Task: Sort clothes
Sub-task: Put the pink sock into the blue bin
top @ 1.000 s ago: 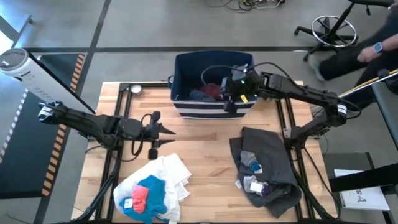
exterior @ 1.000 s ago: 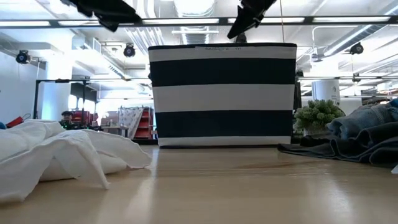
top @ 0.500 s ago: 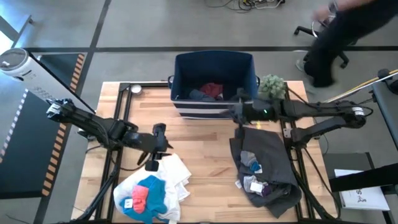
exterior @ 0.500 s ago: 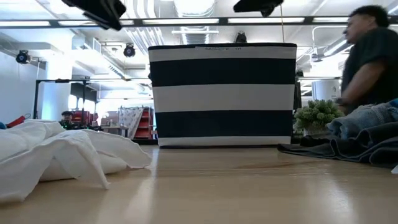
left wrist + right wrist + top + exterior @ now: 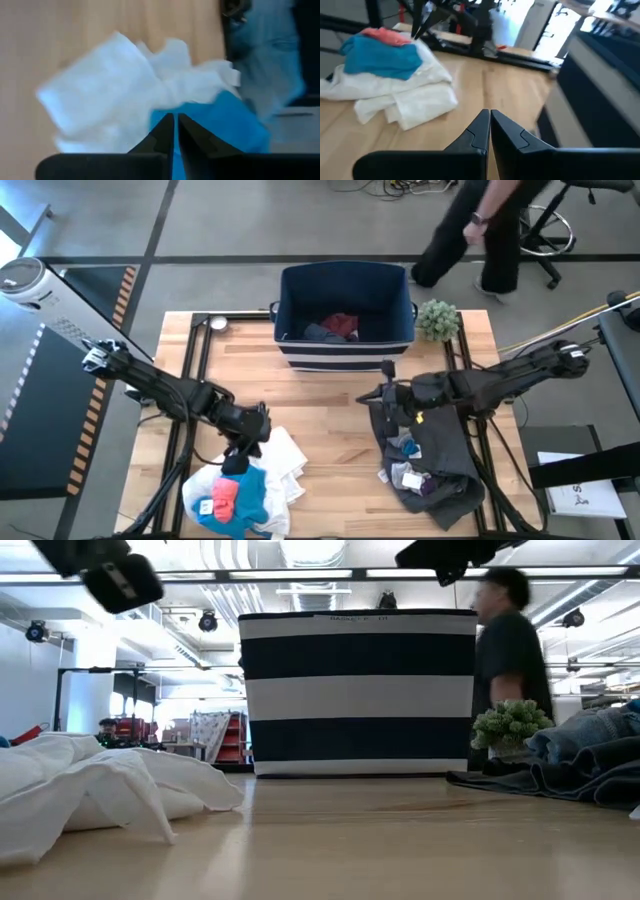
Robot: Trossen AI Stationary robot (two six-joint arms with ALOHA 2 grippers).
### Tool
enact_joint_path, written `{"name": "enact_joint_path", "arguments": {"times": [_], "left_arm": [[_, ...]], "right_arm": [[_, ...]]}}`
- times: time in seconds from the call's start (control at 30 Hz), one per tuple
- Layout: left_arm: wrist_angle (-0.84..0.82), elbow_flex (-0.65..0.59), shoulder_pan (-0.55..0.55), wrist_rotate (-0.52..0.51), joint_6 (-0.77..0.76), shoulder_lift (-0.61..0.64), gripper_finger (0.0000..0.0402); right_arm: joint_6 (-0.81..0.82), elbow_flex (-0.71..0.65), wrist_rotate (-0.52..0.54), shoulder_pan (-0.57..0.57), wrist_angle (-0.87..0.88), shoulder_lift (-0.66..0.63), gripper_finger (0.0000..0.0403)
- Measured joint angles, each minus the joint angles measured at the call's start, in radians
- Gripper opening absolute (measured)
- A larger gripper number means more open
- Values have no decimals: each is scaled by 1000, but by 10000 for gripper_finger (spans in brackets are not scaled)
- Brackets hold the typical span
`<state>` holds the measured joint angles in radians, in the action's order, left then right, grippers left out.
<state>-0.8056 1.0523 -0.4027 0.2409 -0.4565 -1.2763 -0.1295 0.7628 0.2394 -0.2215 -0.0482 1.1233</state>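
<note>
Left gripper [image 5: 238,462] – jaws closed, empty – over crumpled white fabric garment [image 5: 280,458] with teal-blue cloth piece [image 5: 246,488] on the wooden surface [image 5: 320,395]. Right gripper [image 5: 368,397] (jaws closed, empty) at dark grey garment [image 5: 432,425].

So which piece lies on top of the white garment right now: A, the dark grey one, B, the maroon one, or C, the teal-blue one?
C: in the high view the teal-blue piece rests on the white garment near the table's front left, while the maroon piece sits in the striped bin.
</note>
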Motion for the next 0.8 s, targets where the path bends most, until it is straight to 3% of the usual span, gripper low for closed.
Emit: {"name": "enact_joint_path", "arguments": {"times": [0.1, 0.27, 0.6, 0.8], "left_arm": [[0, 0, -17, 74, -51, -10, 3], [-5, 0, -59, 111, -113, -31, 15], [-80, 0, -108, 202, -262, -118, 132], [-77, 0, -114, 366, -261, -194, 179]], "right_arm": [[-7, 0, -1, -32, -21, 39, 0], [-27, 0, -2, -65, -47, 109, 0], [-26, 0, -1, -69, -104, 207, 0], [-15, 0, -2, -69, -100, 222, 0]]}}
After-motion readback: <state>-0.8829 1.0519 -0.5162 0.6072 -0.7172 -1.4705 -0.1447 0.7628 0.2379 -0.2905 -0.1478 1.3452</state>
